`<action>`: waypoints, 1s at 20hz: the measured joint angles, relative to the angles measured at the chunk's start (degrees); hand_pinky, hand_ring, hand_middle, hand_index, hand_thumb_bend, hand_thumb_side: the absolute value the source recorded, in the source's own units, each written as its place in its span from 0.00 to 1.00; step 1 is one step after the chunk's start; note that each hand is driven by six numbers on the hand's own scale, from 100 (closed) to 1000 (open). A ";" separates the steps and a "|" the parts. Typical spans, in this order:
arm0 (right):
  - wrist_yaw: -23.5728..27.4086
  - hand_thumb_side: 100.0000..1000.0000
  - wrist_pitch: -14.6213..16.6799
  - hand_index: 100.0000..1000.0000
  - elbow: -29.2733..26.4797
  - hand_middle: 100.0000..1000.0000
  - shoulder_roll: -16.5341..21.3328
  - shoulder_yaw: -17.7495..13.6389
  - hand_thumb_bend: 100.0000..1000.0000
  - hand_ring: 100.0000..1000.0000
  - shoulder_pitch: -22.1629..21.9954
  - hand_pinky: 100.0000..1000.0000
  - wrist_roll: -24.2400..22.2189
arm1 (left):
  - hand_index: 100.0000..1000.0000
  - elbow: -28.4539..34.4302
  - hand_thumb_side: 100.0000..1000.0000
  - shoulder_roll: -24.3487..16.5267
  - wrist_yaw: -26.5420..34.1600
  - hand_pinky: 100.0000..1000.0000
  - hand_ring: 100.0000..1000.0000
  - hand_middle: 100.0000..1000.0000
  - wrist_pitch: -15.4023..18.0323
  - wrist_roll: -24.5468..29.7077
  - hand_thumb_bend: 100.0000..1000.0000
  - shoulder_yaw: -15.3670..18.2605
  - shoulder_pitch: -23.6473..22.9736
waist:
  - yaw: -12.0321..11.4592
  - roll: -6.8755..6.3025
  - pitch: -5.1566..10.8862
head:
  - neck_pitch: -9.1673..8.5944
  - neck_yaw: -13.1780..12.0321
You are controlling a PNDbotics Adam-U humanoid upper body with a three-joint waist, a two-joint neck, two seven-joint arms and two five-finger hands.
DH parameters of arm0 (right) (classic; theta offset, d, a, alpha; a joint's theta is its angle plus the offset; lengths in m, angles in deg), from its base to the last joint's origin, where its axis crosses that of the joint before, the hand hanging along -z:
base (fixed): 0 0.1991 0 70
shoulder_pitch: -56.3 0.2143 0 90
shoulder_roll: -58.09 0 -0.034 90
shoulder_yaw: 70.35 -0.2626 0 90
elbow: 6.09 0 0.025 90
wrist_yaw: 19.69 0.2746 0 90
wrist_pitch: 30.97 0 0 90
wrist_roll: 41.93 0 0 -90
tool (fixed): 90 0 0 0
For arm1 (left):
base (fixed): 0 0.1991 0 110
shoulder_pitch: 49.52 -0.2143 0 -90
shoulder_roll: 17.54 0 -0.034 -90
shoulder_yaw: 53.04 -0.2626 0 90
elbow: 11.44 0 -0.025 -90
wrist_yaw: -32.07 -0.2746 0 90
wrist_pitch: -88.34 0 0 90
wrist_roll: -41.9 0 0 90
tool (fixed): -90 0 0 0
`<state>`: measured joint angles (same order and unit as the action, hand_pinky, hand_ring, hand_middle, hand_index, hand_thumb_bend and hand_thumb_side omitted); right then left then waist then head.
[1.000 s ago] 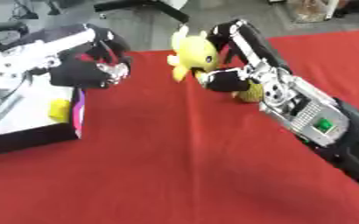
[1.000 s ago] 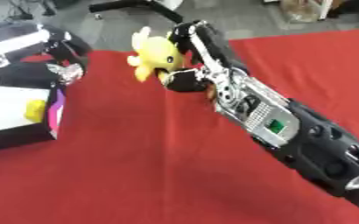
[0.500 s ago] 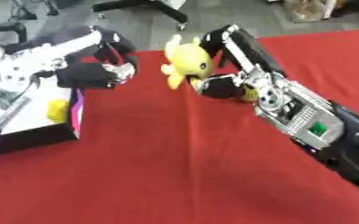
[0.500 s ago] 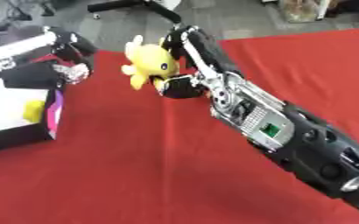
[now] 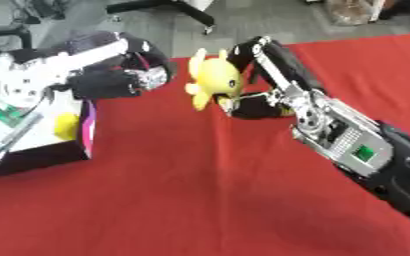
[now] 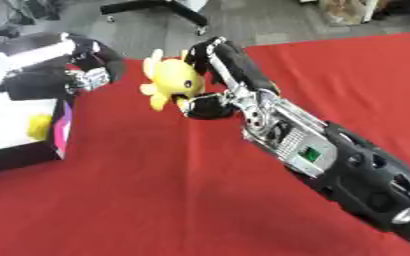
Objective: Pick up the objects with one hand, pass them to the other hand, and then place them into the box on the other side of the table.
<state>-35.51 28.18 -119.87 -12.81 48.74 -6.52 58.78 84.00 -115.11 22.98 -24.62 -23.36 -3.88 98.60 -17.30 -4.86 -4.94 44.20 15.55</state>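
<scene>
While the yellow plush toy has travelled left above the red tablecloth this past second, closing on my left hand, the handover looks imminent. My right hand pinches it, fingers curled; my left moves toward it half-curled, holding nothing, beside the box.

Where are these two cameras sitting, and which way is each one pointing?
Left eye view: in the robot's head, looking down at the red table; left hand and right hand show.
Right eye view: beside it in the head, facing the same way; both arms show, shifted leftward.
Shared: the right hand's fingers holding a yellow plush toy near the left hand, and the box at left.
</scene>
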 measured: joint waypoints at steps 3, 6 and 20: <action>-0.01 0.00 0.04 0.43 0.00 0.32 0.00 0.09 0.09 0.55 0.00 0.41 -0.04 | 0.84 0.50 0.93 0.00 0.01 0.84 0.74 0.71 -0.19 0.67 0.18 0.00 0.09 | -0.03 0.00 -0.01 | 0.00 0.00; -0.03 0.00 0.11 0.43 0.00 0.32 0.00 0.32 0.09 0.55 0.02 0.41 -0.11 | 0.84 0.75 0.94 0.26 0.01 0.84 0.74 0.71 -0.43 1.09 0.16 0.00 0.38 | -0.06 0.00 -0.02 | 0.00 0.00; -0.30 0.00 1.06 0.43 0.00 0.32 0.00 0.68 0.10 0.55 0.60 0.41 -0.78 | 0.84 -0.57 0.93 2.94 -0.89 0.84 0.75 0.72 -0.82 2.01 0.18 -0.52 0.42 | -0.05 -0.02 -0.03 | 0.00 0.04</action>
<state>-35.81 29.24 -119.87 -12.81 49.42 -5.92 58.01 83.44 -112.18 22.09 -25.45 -21.35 -4.40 99.02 -17.35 -4.88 -4.97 44.20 15.59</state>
